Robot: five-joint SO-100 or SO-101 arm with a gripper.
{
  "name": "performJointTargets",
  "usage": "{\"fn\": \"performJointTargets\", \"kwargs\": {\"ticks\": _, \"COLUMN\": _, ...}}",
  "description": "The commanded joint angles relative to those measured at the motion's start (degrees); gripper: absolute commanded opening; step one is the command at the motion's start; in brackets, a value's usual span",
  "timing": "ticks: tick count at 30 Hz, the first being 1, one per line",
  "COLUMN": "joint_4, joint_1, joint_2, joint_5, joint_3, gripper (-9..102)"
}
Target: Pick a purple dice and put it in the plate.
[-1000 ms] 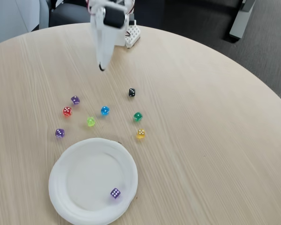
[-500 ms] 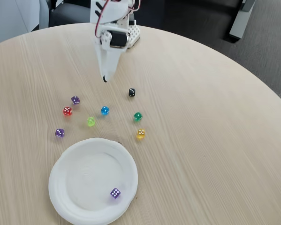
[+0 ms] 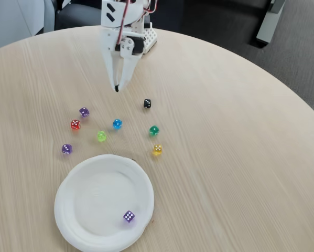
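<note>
Gripper: the white gripper (image 3: 117, 88) points down over the table's far part, its two fingers meeting at the dark tips with only a thin slit higher up; it holds nothing.
Plate: the white plate (image 3: 83, 210) lies at the near edge of the fixed view, left of centre.
Dice in plate: one purple dice (image 3: 129, 216) rests inside the plate near its lower right rim, white pips up.
Purple dice on table: a second purple dice (image 3: 84, 112) lies below and left of the gripper; a third (image 3: 66, 149) lies just off the plate's upper left rim.
Red die: a red die (image 3: 75, 124) sits just beside the second purple dice, between it and the third.
Other dice: a blue die (image 3: 117, 124), a light green die (image 3: 101, 136), a dark green die (image 3: 154, 130), a yellow die (image 3: 157, 150) and a black die (image 3: 147, 103) are scattered between the gripper and the plate, all apart from each other.
In the way: the red die crowds the second purple dice; the third purple dice has open table around it.
Table: a round pale wooden table (image 3: 235, 157).
</note>
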Motion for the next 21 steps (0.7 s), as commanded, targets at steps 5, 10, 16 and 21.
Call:
{"fn": "performJointTargets", "kwargs": {"ticks": 5, "joint_4": 13.7, "joint_1": -0.3, "joint_2": 0.4, "joint_5": -14.9, "joint_3": 0.0, "gripper": 0}}
{"fn": "performJointTargets", "kwargs": {"ticks": 10, "joint_4": 14.0, "joint_1": -0.2, "joint_2": -0.1, "joint_5": -22.2, "joint_3": 0.0, "gripper": 0}}
{"fn": "performJointTargets", "kwargs": {"ticks": 16, "joint_4": 14.0, "joint_1": 0.4, "joint_2": -0.1, "joint_5": -30.4, "joint_3": 0.0, "gripper": 0}}
{"fn": "performJointTargets", "kwargs": {"ticks": 21, "joint_4": 14.0, "joint_1": 0.6, "joint_2": -0.2, "joint_5": -31.4, "joint_3": 0.0, "gripper": 0}}
